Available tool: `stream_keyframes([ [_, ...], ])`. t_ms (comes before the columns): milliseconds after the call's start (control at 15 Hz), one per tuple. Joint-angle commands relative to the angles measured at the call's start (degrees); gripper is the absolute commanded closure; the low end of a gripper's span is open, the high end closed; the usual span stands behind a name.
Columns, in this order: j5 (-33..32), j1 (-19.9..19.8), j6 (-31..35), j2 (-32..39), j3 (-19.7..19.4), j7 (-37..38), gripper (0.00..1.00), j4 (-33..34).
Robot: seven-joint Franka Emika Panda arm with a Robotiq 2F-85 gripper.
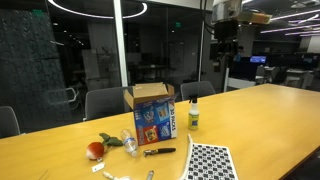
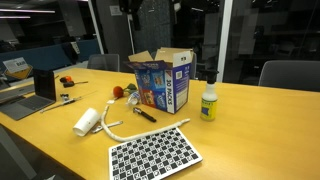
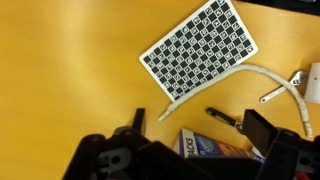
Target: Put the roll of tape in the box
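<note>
My claw (image 3: 195, 122) hangs spread and empty above the box (image 1: 153, 112) by the desk's (image 1: 270, 118) long edge; no roll of tape shows, so I judge it already inside.

Gripper (image 3: 195, 122) spread wide above desk (image 3: 60, 70). Checkered sheet (image 3: 198, 48) lies flat; white cable (image 3: 255, 75) curves just beside it. Black tool (image 3: 222, 118) near blue box (image 3: 205, 148), bottom edge.

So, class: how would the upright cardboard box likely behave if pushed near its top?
The box stands upright with its top open, so a high push could tip it. Its thin cardboard flaps would probably bend under contact.
</note>
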Motion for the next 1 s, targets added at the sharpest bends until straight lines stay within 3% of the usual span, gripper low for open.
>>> stream_keyframes([
  [0, -0.8, -1.6, -4.3, -12.0, 0.6, 9.9, 0.00, -9.8],
  [533, 0.1, -5.4, -12.8, -22.9, -0.8, 18.5, 0.00, -17.5],
  [600, 0.0, -4.5, -11.9, -19.9, -0.5, 16.7, 0.00, -15.9],
  [933, 0.0, -5.3, -12.3, -21.8, -0.7, 17.6, 0.00, -17.4],
])
